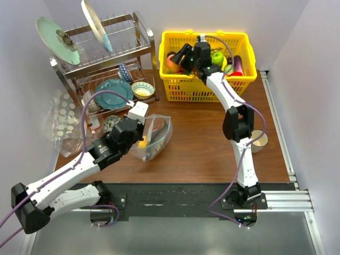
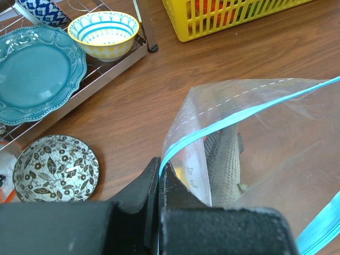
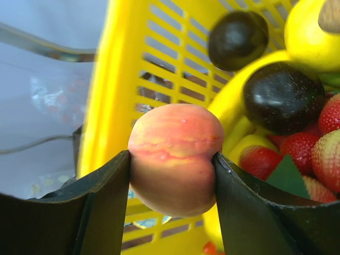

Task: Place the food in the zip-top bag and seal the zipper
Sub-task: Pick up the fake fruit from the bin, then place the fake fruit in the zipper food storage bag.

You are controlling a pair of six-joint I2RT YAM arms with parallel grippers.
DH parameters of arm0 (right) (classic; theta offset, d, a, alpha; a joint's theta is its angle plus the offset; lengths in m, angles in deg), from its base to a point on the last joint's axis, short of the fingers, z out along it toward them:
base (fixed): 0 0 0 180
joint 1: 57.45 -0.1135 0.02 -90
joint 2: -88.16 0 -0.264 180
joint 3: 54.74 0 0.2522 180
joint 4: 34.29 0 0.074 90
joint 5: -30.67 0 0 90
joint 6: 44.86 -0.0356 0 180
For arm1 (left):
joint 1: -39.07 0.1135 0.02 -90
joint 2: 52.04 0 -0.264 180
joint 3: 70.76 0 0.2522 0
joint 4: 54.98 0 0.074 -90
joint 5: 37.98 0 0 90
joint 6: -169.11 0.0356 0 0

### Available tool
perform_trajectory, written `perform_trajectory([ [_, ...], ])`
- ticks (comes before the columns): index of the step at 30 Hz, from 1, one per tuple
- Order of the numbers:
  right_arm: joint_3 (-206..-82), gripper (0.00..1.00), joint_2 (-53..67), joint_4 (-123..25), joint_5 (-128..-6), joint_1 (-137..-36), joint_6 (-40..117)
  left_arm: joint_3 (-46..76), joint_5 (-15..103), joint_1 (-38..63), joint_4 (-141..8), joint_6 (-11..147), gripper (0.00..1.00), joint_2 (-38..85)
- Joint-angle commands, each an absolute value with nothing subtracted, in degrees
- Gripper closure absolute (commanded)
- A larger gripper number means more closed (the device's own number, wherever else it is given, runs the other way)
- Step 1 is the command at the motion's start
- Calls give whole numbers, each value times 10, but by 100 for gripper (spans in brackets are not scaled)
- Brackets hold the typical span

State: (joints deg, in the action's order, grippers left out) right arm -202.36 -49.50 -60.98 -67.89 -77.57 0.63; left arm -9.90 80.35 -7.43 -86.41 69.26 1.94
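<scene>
The clear zip-top bag (image 1: pixel 156 135) hangs from my left gripper over the brown table with its mouth held open. My left gripper (image 1: pixel 137 137) is shut on the teal-blue zipper strip (image 2: pixel 212 130) at the bag's left corner (image 2: pixel 160 169). A grey scaly toy piece (image 2: pixel 223 159) and a yellow piece (image 1: pixel 143 142) lie inside the bag (image 2: pixel 265 122). My right gripper (image 1: pixel 179 58) is over the left end of the yellow basket (image 1: pixel 204 36), shut on an orange-pink peach (image 3: pixel 175 154). Dark purple plums (image 3: pixel 281 98), strawberries (image 3: pixel 325 114) and yellow fruit (image 3: pixel 308 32) lie in the basket (image 3: pixel 117 79).
A metal dish rack (image 1: pixel 106 64) stands at the back left with a teal plate (image 2: pixel 32 74), a yellow-and-blue bowl (image 2: pixel 103 33) and a patterned bowl (image 2: pixel 56 167). Crinkled dotted plastic (image 1: pixel 64 119) lies at the far left. A small cup (image 1: pixel 259 141) stands right of my right arm.
</scene>
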Motion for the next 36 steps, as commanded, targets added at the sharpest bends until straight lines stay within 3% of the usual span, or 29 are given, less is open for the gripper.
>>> perform_trajectory([
  [1, -2010, 62, -367, -575, -669, -774, 48, -99, 814, -72, -842, 699, 100, 9],
  [7, -1967, 62, -291, -608, -710, -774, 98, -98, 810, -71, -842, 700, 100, 10],
  [14, -1724, 64, -118, -555, -909, -779, 146, -94, 809, -72, -846, 700, 100, 11],
  [17, -1622, 65, -61, -557, -936, -795, 167, -79, 799, -72, -859, 692, 100, 22],
  [28, -1329, 65, 193, -546, -907, -898, 179, 19, 764, -72, -952, 640, 100, 92],
  [36, -1256, 66, 282, -537, -889, -945, 199, 91, 736, -72, -1007, 620, 100, 148],
])
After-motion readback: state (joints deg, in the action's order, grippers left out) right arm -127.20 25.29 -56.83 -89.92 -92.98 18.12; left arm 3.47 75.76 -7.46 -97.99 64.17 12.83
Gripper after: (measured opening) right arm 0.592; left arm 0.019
